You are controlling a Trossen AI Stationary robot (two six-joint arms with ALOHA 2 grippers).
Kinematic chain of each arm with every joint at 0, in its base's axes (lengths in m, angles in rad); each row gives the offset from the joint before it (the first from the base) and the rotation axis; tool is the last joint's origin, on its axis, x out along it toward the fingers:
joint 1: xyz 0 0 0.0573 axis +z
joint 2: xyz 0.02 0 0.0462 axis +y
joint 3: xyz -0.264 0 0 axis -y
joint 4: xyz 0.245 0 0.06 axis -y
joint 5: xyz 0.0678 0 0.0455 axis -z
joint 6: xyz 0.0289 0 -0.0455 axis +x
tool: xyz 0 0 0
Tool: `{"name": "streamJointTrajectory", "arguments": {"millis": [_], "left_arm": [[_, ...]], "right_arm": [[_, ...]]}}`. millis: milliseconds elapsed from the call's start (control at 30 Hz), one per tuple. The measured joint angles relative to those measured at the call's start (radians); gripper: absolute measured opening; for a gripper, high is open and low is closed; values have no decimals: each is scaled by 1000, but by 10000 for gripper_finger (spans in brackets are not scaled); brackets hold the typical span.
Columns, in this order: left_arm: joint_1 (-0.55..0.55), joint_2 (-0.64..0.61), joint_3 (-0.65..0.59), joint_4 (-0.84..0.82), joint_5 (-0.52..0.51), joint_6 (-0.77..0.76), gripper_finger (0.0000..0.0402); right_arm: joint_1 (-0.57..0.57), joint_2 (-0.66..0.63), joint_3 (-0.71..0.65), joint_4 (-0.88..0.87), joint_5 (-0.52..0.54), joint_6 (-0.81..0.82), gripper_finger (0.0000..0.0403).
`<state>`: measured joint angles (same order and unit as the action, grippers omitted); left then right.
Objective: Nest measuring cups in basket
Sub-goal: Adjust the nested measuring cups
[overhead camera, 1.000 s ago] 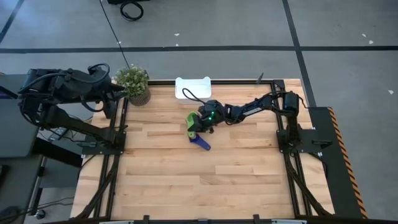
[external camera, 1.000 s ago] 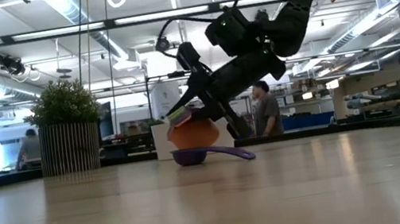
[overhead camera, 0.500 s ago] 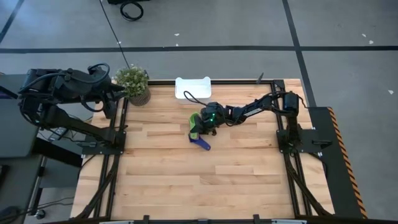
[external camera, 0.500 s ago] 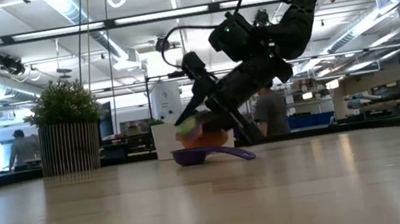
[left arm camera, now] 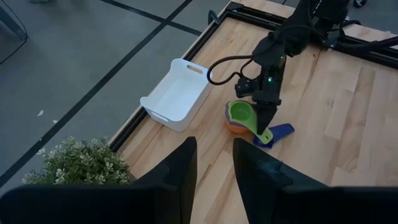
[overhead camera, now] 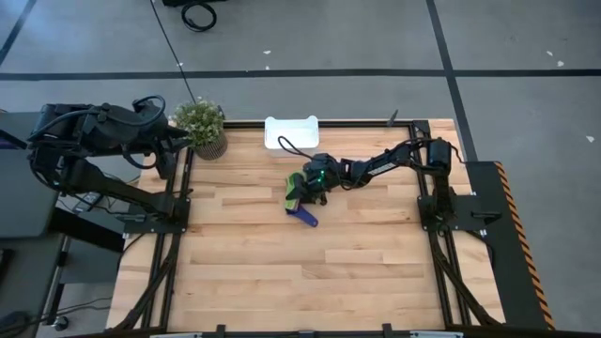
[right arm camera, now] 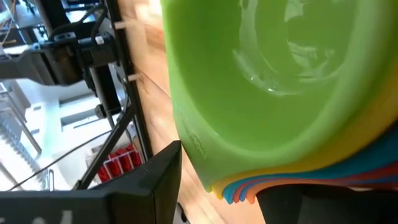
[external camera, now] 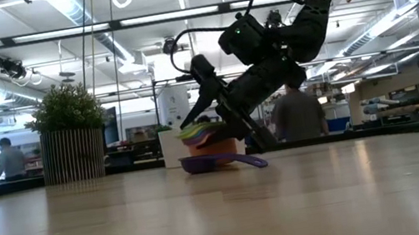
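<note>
The right tool (overhead camera: 302, 191) is opening at the nested stack of measuring cups (left arm camera: 241, 118), green cup on top, near the desk (overhead camera: 244, 272) centre. A blue cup (overhead camera: 304, 216) is lying at the stack's 5 o'clock. The basket (overhead camera: 292, 130) is sitting at the stack's 12 o'clock. The left tool (left arm camera: 211, 163) is idling off-desk, fingers parted.

Bare table (overhead camera: 244, 272) ahead; plant (overhead camera: 202, 127) flanks basket (overhead camera: 292, 131)
</note>
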<state>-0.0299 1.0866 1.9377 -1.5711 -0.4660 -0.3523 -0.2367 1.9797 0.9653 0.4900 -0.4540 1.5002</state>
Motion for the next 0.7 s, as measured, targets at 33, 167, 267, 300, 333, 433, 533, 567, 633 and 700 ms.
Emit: {"name": "streamJointTrajectory", "arguments": {"millis": [33, 167, 267, 300, 333, 433, 533, 567, 633, 700], "left_arm": [[0, 0, 0, 0, 0, 0, 112], [0, 0, 0, 0, 0, 0, 112], [0, 0, 0, 0, 0, 0, 112], [0, 0, 0, 0, 0, 0, 112], [0, 0, 0, 0, 0, 0, 112], [0, 0, 0, 0, 0, 0, 112], [0, 0, 0, 0, 0, 0, 112], [0, 0, 0, 0, 0, 0, 112], [0, 0, 0, 0, 0, 0, 112], [0, 0, 0, 0, 0, 0, 112]], "right_arm": [[0, -1, 0, 0, 7, 0, 186], [7, -2, 0, 1, 18, -1, 187], [19, -2, 0, -1, 18, 0, 187], [23, -3, 0, -4, 23, 0, 187], [28, -3, 0, -7, 29, -1, 187], [38, -3, 0, -6, 34, -3, 188], [40, -3, 0, -7, 33, -16, 188], [40, -3, 0, -8, 34, -26, 188], [35, -4, 1, -21, 33, -48, 188], [21, -5, 2, -40, 30, -61, 188]]}}
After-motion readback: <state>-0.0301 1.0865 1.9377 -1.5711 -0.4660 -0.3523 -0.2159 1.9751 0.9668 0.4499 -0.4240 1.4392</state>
